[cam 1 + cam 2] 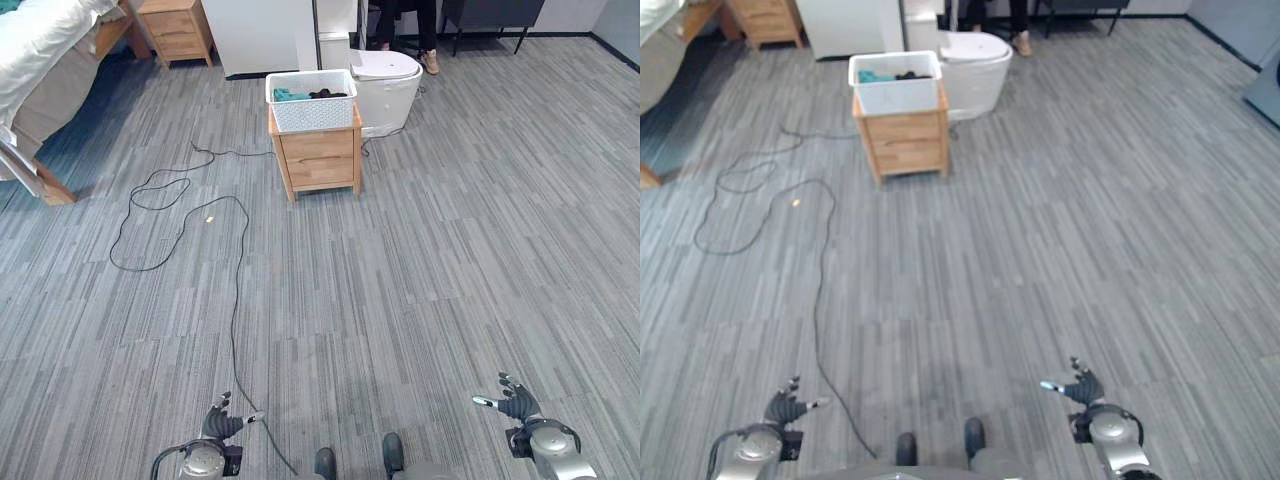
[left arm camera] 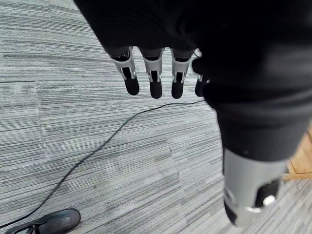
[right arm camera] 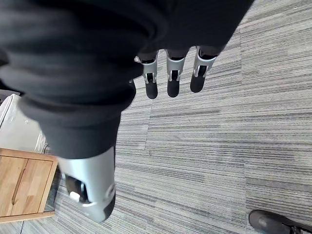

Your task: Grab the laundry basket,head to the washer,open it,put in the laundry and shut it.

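At 12 o'clock across the floor [image 1: 420, 260], a toilet [image 1: 388, 88] stands just beside a wooden nightstand [image 1: 318, 155] bearing the basket [image 1: 312, 100] of laundry [image 1: 328, 94]. Left hand [image 1: 222, 423] at 7, right hand [image 1: 515, 402] at 5, both spread and empty.

Toilet [image 1: 386, 88] partly hidden behind basket [image 1: 311, 99]; bed [image 1: 45, 60] cut off.

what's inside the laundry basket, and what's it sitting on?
The white laundry basket sits on a small wooden nightstand. Inside, teal cloth and dark cloth show above the rim; anything lower is hidden by the walls.
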{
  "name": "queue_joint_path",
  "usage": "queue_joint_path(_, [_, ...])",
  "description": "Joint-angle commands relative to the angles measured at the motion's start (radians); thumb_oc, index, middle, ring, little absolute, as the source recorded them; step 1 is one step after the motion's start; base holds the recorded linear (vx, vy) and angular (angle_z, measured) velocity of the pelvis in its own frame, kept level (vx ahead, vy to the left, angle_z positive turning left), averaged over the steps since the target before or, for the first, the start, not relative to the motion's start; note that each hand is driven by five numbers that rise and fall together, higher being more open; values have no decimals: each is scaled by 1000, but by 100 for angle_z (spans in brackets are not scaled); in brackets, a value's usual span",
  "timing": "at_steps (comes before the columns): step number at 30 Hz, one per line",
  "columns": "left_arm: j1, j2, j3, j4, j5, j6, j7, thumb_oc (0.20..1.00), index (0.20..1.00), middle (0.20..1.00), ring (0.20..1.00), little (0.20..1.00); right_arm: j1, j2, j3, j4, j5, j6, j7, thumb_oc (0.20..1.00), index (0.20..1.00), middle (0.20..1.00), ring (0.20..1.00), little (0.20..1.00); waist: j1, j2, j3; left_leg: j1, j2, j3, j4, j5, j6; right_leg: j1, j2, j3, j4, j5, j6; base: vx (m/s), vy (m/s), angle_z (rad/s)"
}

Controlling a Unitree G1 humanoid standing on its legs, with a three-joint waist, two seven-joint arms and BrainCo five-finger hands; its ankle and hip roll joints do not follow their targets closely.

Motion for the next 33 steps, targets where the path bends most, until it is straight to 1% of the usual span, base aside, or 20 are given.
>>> queue_joint_path(1, [-15,19,38,6,-14,-16,15,1000,1000,1000,1000,1000,-24,4,-14,-6,7,-24,-10,1000,1000,1000,1000,1000,-5,-53,-21,-16,-52,-12,18,-74,9,15,-34,27,69,-129,81,0,0,0])
queue_joint_path(6, [-14,15,45,10,-30,-10,18,1000,1000,1000,1000,1000,-27,15,-15,6,12,-18,-15,1000,1000,1000,1000,1000,-1,-57,-18,-24,-55,-10,33,-87,14,11,-40,23,78,-133,85,41,28,-3])
queue_joint_path(9, [-18,10,53,25,-50,-6,19,1000,1000,1000,1000,1000,-34,21,-15,13,10,-12,-19,1000,1000,1000,1000,1000,4,-62,-12,-40,-58,-8,62,-102,19,3,-46,21,91,-136,88,39,46,-7])
queue_joint_path(13, [-20,19,60,2,-66,-8,31,1000,1000,1000,1000,1000,-48,29,-18,14,22,-10,-22,1000,1000,1000,1000,1000,13,-76,-2,-83,-68,6,129,-134,27,-14,-64,18,113,-134,101,55,95,-8])
queue_joint_path(14, [-20,26,64,-13,-73,-8,36,1000,1000,1000,1000,1000,-54,34,-16,16,25,-8,-25,1000,1000,1000,1000,1000,19,-82,3,-101,-71,10,152,-147,32,-29,-71,19,132,-134,110,46,125,-8])
queue_joint_path(18, [-20,42,71,-43,-84,-8,38,1000,1000,1000,1000,1000,-63,41,-8,17,20,-4,-22,1000,1000,1000,1000,1000,28,-92,17,-114,-77,8,183,-170,43,-65,-81,17,205,-120,137,57,112,-12])
queue_joint_path(19, [-30,52,71,-51,-85,-7,39,1000,1000,1000,1000,1000,-73,44,1,14,22,-3,-21,1000,1000,1000,1000,1000,26,-94,36,-118,-78,3,203,-181,50,-98,-80,16,286,-110,151,42,84,-13])
queue_joint_path(20, [-30,52,71,-51,-85,-7,39,1000,1000,1000,1000,1000,-74,44,1,14,22,-3,-21,1000,1000,1000,1000,1000,26,-94,36,-119,-78,3,204,-182,50,-100,-80,16,289,-111,151,48,82,-9])
queue_joint_path(22, [-32,58,69,-66,-80,-7,39,1000,1000,1000,1000,1000,-76,49,10,5,20,-5,-19,1000,1000,1000,1000,1000,26,-90,50,-110,-73,2,209,-194,51,-146,-78,-2,355,-113,151,93,57,-5])
queue_joint_path(23, [-37,57,64,-64,-76,-7,38,1000,1000,1000,1000,1000,-74,50,12,-1,20,-5,-20,1000,1000,1000,1000,1000,23,-91,53,-96,-75,-5,205,-200,51,-163,-71,-9,361,-113,146,148,59,-10])
queue_joint_path(26, [-43,57,53,-66,-63,-5,34,1000,1000,1000,1000,1000,-72,41,12,-1,19,-6,-20,1000,1000,1000,1000,1000,10,-85,63,-47,-83,-21,184,-212,50,-214,-50,-31,322,-100,130,191,23,3])
queue_joint_path(28, [-45,55,50,-63,-61,-5,34,1000,1000,1000,1000,1000,-72,38,12,-2,19,-5,-21,1000,1000,1000,1000,1000,3,-83,69,-28,-85,-26,174,-216,48,-227,-43,-44,299,-92,127,184,-10,7])
queue_joint_path(29, [-56,48,42,-48,-54,-4,36,1000,1000,1000,1000,1000,-68,31,12,-8,23,-7,-24,1000,1000,1000,1000,1000,-11,-87,76,10,-98,-45,156,-228,47,-267,-30,-63,223,-69,127,261,-25,23])
queue_joint_path(31, [-62,39,43,-36,-49,-6,36,1000,1000,1000,1000,1000,-58,27,10,-9,22,-6,-24,1000,1000,1000,1000,1000,-25,-85,86,53,-108,-69,150,-246,45,-291,-19,-78,156,-44,131,317,-49,45])
queue_joint_path(33, [-65,32,40,-29,-40,-7,36,1000,1000,1000,1000,1000,-51,26,9,-11,17,-4,-24,1000,1000,1000,1000,1000,-33,-85,92,75,-118,-89,152,-257,42,-312,-17,-89,123,-25,136,259,-85,44])
